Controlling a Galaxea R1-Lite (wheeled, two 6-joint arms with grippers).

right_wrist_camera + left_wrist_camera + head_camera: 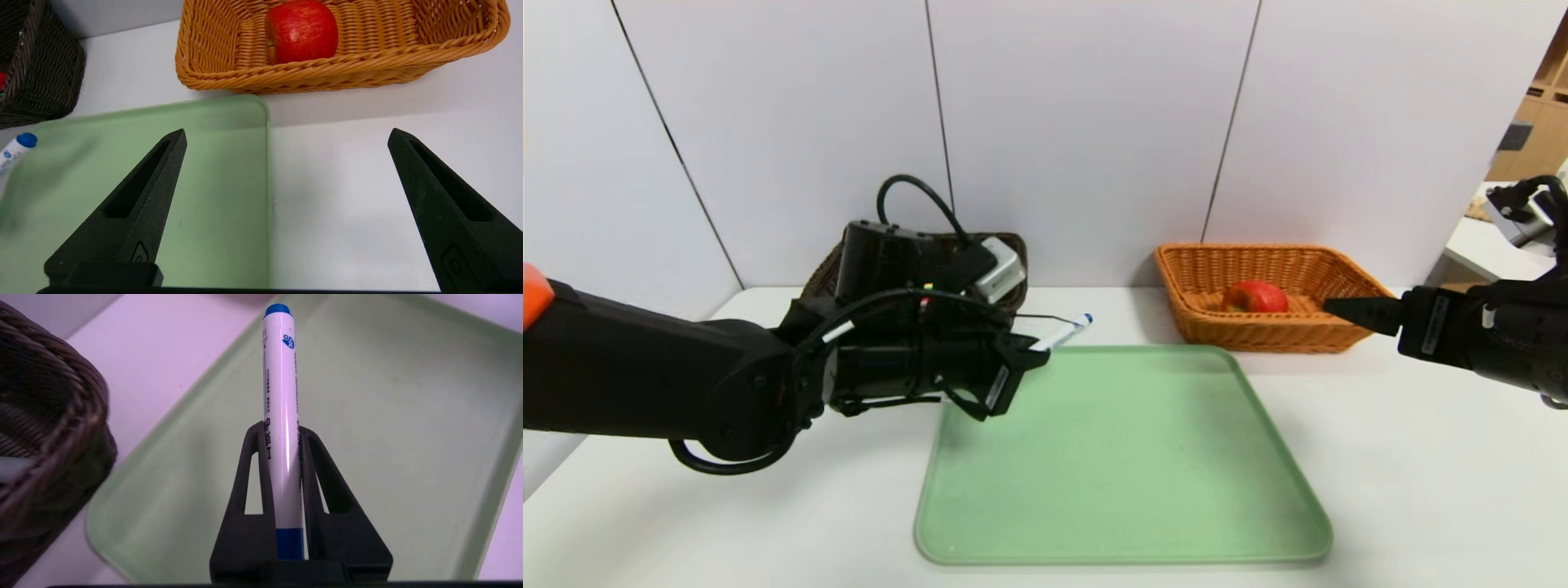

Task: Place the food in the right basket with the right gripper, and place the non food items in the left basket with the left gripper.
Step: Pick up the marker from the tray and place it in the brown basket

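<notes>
My left gripper (1027, 353) (280, 430) is shut on a white marker (1063, 332) (280, 396) with a blue cap, held in the air over the far left corner of the green tray (1123, 457) (408, 416). The marker's tip (16, 148) points away from me and to the right. The dark brown left basket (1013, 245) (45, 428) stands just behind that arm, mostly hidden by it. A red apple (1255, 296) (302, 30) lies in the orange right basket (1266, 331) (339, 69). My right gripper (1339, 310) (287, 136) hangs open and empty over the table at the tray's right edge, in front of the orange basket.
White wall panels close off the back of the white table (1421, 457). The tray (212, 163) holds nothing. A white table and wooden shelving show at the far right.
</notes>
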